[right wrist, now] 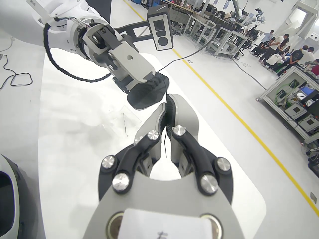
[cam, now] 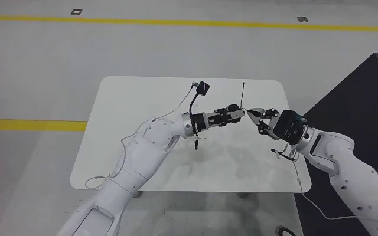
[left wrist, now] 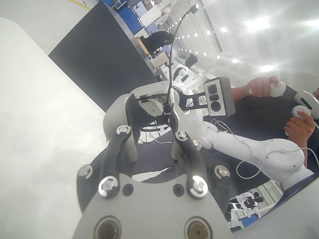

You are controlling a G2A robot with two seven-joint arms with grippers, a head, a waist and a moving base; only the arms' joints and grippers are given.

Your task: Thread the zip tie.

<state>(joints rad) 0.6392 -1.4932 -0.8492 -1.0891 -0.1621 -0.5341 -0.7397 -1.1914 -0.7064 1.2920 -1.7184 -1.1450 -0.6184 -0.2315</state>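
Pointing toward table [cam: 136,100] far edge: zip tie [cam: 243,94].

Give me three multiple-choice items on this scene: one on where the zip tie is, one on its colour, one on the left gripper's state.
1. Where is the zip tie?
A) lying on the floor
B) pinched in the right gripper, above the table
C) inside a box

2. What colour is the zip tie?
A) white
B) yellow
C) black

3. The left gripper is:
A) open
B) shut on the zip tie
C) shut on a cable

Answers:
1 B: in the right wrist view, that gripper's jaws close on the thin strand.
2 C: it shows black against the white table.
3 A: in the left wrist view, a clear gap separates its jaws.
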